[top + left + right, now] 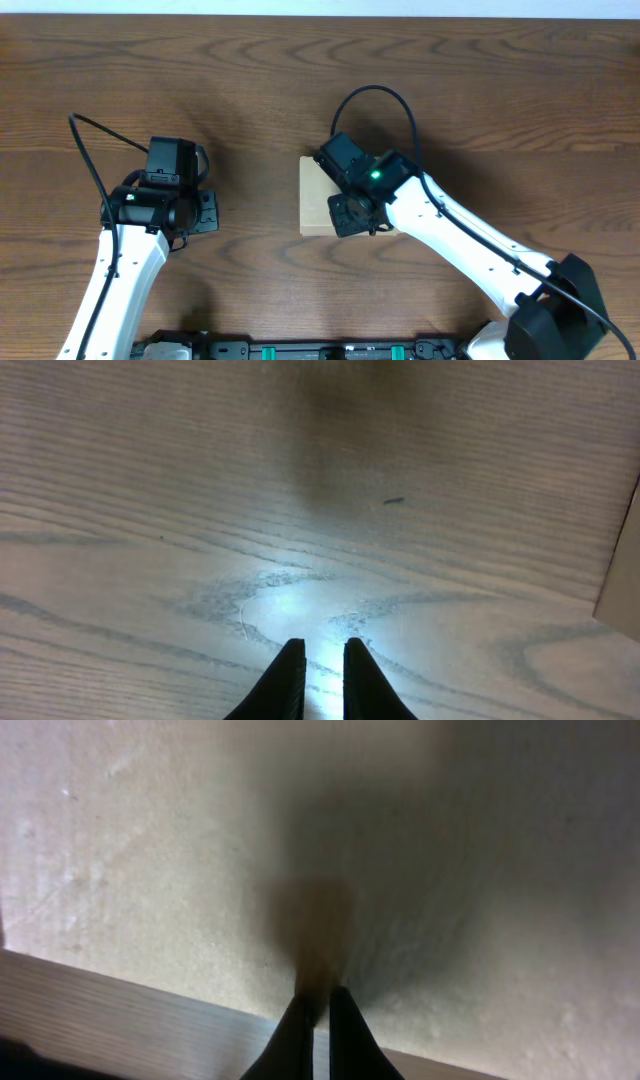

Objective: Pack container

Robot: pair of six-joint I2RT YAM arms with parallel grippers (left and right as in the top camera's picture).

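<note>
The tabletop (480, 90) was dark brown wood with broad, wavy grain, and a pale strip (320, 6) ran beyond its far edge. The container (316, 195) sat near the middle, about midway between the far and near edges. It was a plain tan cardboard box, squarish, its flat top matte and faintly mottled. The right hand (320, 997) hung over the box top, its black tapered fingers drawn to a narrow slit and holding nothing. The left hand (322, 650) stood well apart toward the left edge over bare wood, its fingers likewise almost together and empty.
</note>
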